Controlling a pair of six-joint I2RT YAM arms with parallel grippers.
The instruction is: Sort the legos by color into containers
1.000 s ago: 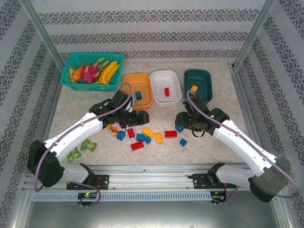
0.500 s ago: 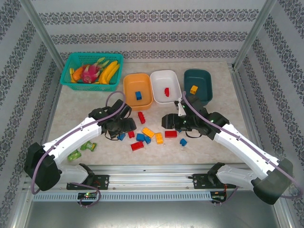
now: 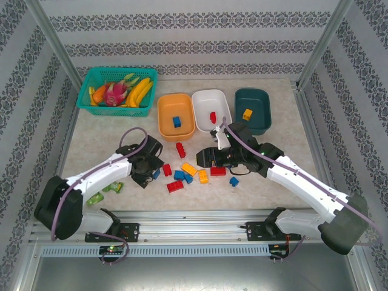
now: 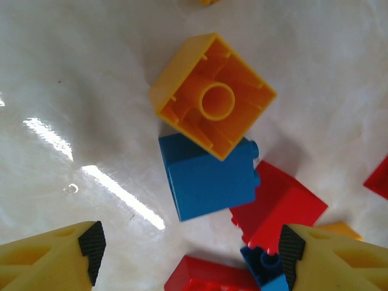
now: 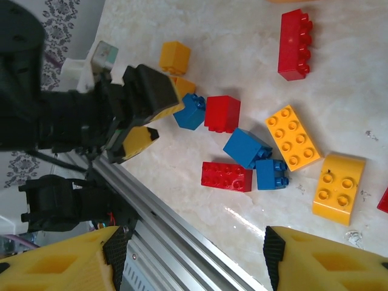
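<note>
**Plastic legos point(image 3: 189, 168) mostly unsorted**

From above, one brick is seen in each of the orange tub point(image 3: 185, 106), white tub point(image 3: 203, 103) and teal tub point(image 3: 257, 100). About a dozen are scattered mid-counter point(image 3: 109, 130).
In the left wrist view, the left fingers point(image 4: 48, 260) are spread, empty, over a blue brick point(image 4: 209, 176).
In the right wrist view, the right fingers point(image 5: 321, 260) are parted, empty.

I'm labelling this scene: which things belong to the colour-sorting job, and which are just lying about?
Job: legos, orange tub, white tub, dark teal tub.
Lying about: fruit basket, green toy figure.
</note>
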